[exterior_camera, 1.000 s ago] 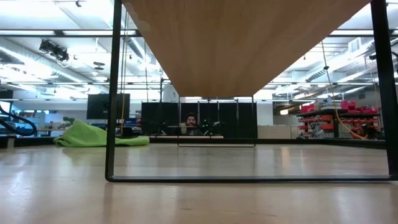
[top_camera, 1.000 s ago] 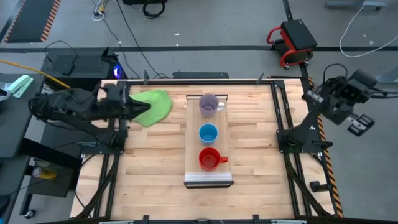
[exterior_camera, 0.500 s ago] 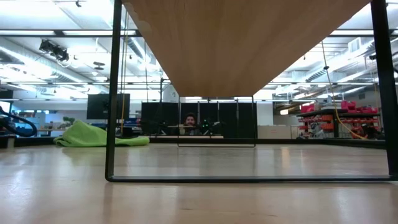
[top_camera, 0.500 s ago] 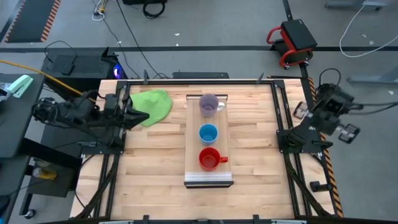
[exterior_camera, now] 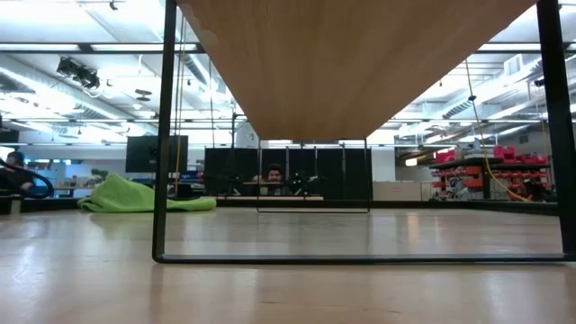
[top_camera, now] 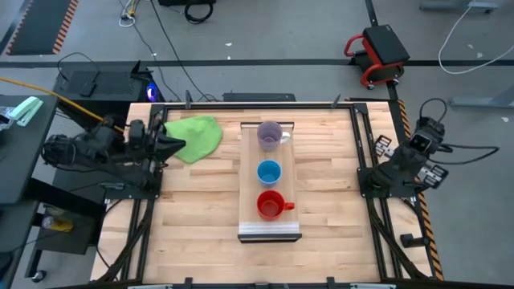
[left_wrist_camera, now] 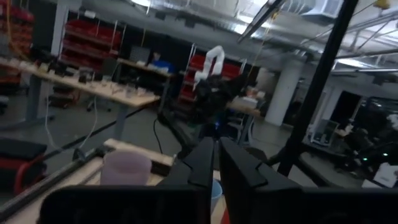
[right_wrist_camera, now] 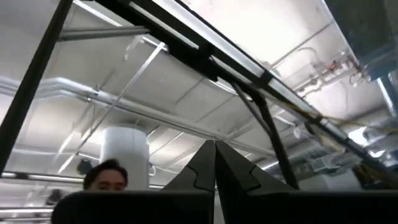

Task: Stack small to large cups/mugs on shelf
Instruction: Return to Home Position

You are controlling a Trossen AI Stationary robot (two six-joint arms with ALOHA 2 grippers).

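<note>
The shelf is a long light-wood board on black legs in the middle of the table. On it stand three cups in a row on their bases: a purple mug farthest, a blue cup in the middle, and a red mug nearest. My left gripper is shut at the table's left edge, beside the green cloth, and points across toward the blue cup. My right gripper is shut and tipped up toward the ceiling, on the arm folded at the table's right edge.
A crumpled green cloth lies on the table at the far left, just ahead of my left gripper. In the low view the shelf's underside and its black leg frame fill the front. A person shows in the room beyond the table.
Both arms have drawn back and sunk toward their bases. My left gripper has sunk a little beside the green cloth. My right arm has folded down at the right edge, its gripper tipping upward. The cups and the cloth have stayed in place.
</note>
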